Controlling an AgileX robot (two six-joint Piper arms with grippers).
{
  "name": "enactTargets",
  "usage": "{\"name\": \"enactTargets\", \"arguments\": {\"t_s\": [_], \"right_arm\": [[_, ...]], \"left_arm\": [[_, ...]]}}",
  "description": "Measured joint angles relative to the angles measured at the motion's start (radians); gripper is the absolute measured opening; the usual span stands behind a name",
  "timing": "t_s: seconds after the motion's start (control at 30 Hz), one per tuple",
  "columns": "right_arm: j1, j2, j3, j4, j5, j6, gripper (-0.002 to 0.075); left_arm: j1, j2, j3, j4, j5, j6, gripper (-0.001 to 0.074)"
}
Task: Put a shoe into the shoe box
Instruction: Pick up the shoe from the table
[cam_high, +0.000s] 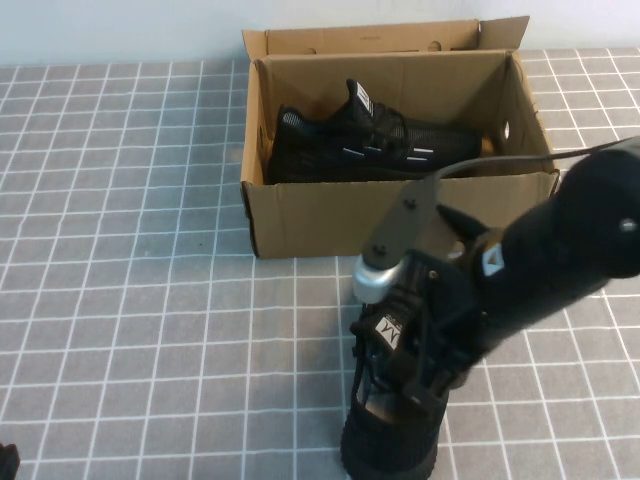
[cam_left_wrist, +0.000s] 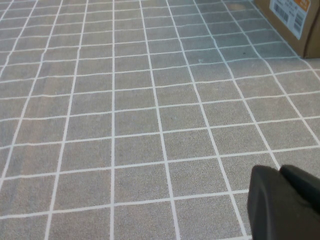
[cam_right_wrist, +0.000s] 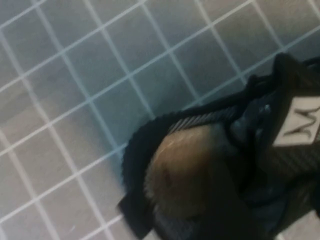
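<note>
Right gripper (cam_high: 420, 385) moving above the shoe (cam_high: 392, 420) near the shoe box (cam_high: 400, 215); grip unclear. Left gripper (cam_left_wrist: 285, 200) parked near-left, fingers pressed together.

The surface (cam_high: 130, 250) is covered by a grey cloth ruled with thin white lines into squares. The grid is carried out to the left, right and near edges of the high view. Along the far edge a plain pale wall (cam_high: 120, 30) is seen, bluish-white and unmarked. Even, soft light is spread over the cloth. The same grey grid (cam_left_wrist: 125, 110) is shown in the left wrist view.
</note>
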Motion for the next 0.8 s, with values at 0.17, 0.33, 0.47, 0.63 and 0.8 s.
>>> {"name": "enactTargets", "arguments": {"t_s": [0.17, 0.33, 0.47, 0.63, 0.8], "right_arm": [[0.001, 0.058, -0.006, -0.015, -0.079, -0.004, 0.0445], [0.001, 0.11, -0.006, -0.07, -0.132, -0.006, 0.0463], [0.001, 0.152, -0.008, -0.143, -0.165, -0.006, 0.0463], [0.002, 0.18, -0.01, -0.211, -0.181, -0.006, 0.0462], [0.002, 0.181, -0.017, -0.23, -0.199, -0.006, 0.0417]], "left_arm": [[0.0, 0.0, 0.0, 0.0, 0.0, 0.0, -0.0001], [0.0, 0.0, 0.0, 0.0, 0.0, 0.0, -0.0001], [0.0, 0.0, 0.0, 0.0, 0.0, 0.0, -0.0001], [0.0, 0.0, 0.0, 0.0, 0.0, 0.0, -0.0001], [0.0, 0.0, 0.0, 0.0, 0.0, 0.0, -0.0001]]}}
